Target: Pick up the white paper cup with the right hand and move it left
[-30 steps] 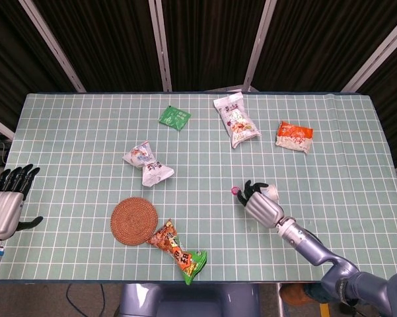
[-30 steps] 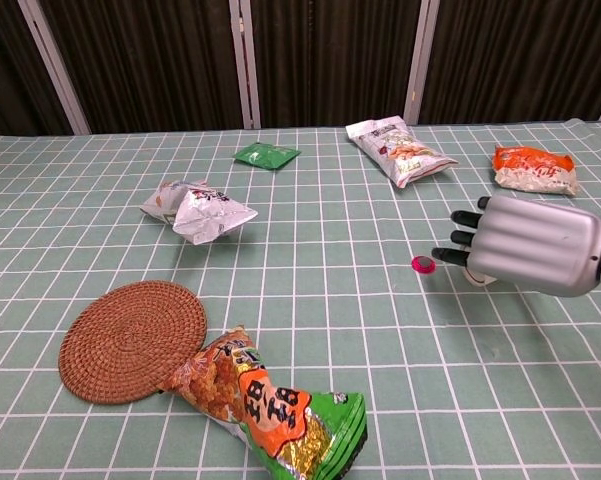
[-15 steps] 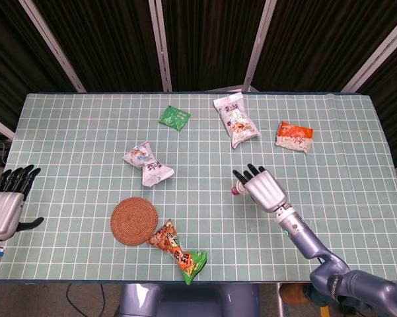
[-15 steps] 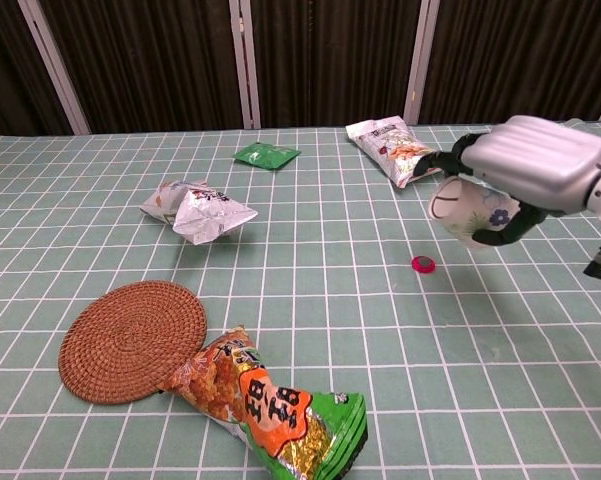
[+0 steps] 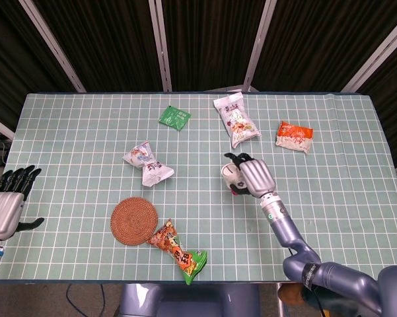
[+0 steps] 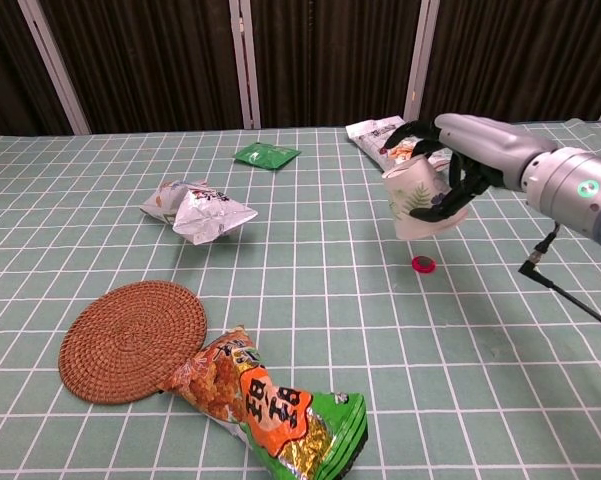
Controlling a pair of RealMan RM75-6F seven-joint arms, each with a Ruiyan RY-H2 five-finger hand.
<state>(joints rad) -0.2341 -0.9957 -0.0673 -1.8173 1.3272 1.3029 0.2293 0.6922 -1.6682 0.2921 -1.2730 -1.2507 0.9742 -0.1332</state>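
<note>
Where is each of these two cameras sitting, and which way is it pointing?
Head view: high up, looking steeply down on the whole table; shows the left hand at the edge and the right hand gripping the white paper cup.
Chest view: lower, facing forward across the tabletop toward the dark curtains; only the right hand shows.
Shared: cup, woven coaster, snack bags.

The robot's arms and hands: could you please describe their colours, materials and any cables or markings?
The right hand has a smooth silver-grey back shell and black fingers. Its wrist is a silver cylinder with a small green light, followed by a blue-grey metallic arm. A thin black cable hangs beneath the forearm. The left hand looks the same: silver shell, black fingers, with a blue band at the wrist.
</note>
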